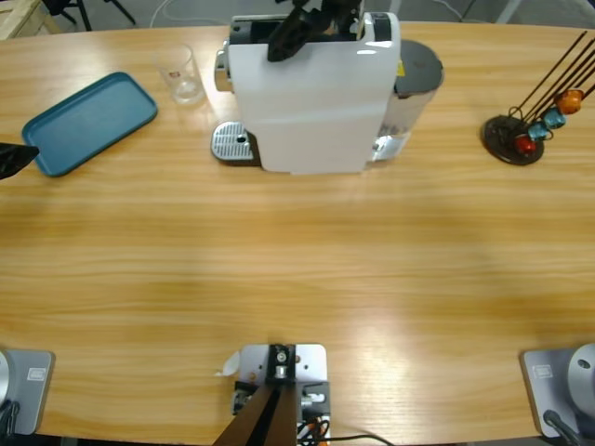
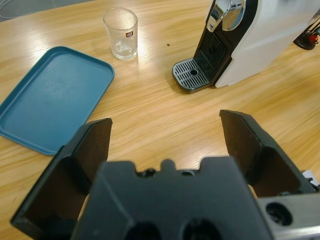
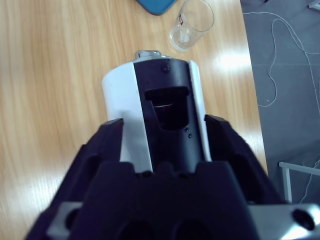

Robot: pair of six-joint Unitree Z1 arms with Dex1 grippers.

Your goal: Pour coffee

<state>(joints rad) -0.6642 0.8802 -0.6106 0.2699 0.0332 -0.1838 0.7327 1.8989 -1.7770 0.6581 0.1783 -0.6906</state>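
A white coffee machine (image 1: 316,102) stands at the table's back middle, with its metal drip grate (image 1: 232,144) on its left side. An empty clear glass (image 1: 183,72) stands on the table left of the machine, apart from the grate. My right gripper (image 1: 316,23) hovers over the machine's top, open. In the right wrist view its jaws straddle the black top panel (image 3: 167,107) and the open slot there. Only a black tip of my left gripper (image 1: 14,158) shows at the left edge. In its own view the left gripper (image 2: 165,135) is open and empty, facing the glass (image 2: 120,34) and the grate (image 2: 192,75).
A blue tray (image 1: 88,121) lies empty at the back left, between my left gripper and the glass. A black mug rack (image 1: 521,130) with small coloured cups sits at the back right. The table's back edge runs just behind the machine.
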